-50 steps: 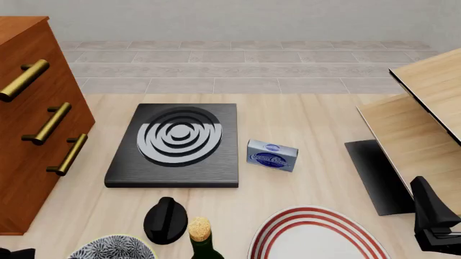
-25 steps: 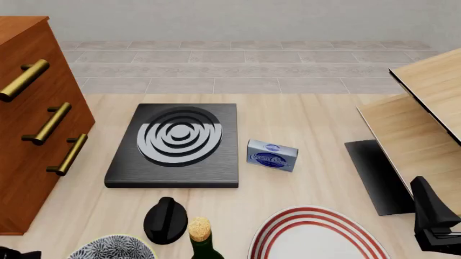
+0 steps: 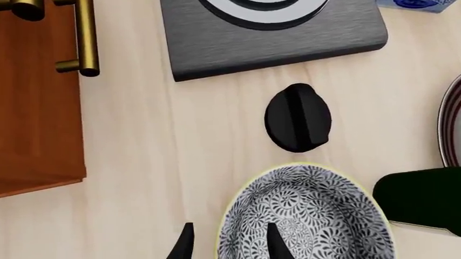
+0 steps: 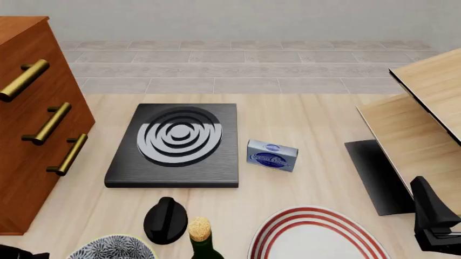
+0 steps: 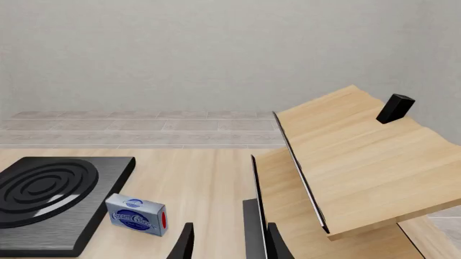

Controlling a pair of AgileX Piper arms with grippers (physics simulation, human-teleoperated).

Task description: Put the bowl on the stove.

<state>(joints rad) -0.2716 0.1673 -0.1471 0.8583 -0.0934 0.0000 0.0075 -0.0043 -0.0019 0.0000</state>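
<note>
So the left gripper [image 3: 226, 245] sits spread over the bowl's [image 3: 306, 216] yellowish rim, one finger inside. The bowl's patterned in black-and-white squiggles; the stove [image 3: 270, 32] beyond it is brushed black. The right gripper [image 5: 226, 243] is open too.

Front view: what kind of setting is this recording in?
Probably a simulated kitchen tabletop: a stove with burner rings sits on a wooden table, with a patterned bowl, a red-ringed plate and a corked bottle nearby.

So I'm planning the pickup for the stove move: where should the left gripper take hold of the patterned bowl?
Pinch the bowl at its thin upright rim from above, one finger inside and one outside. The left gripper is already open astride the rim on the drawer-unit side, away from the black knob and the bottle.
</note>
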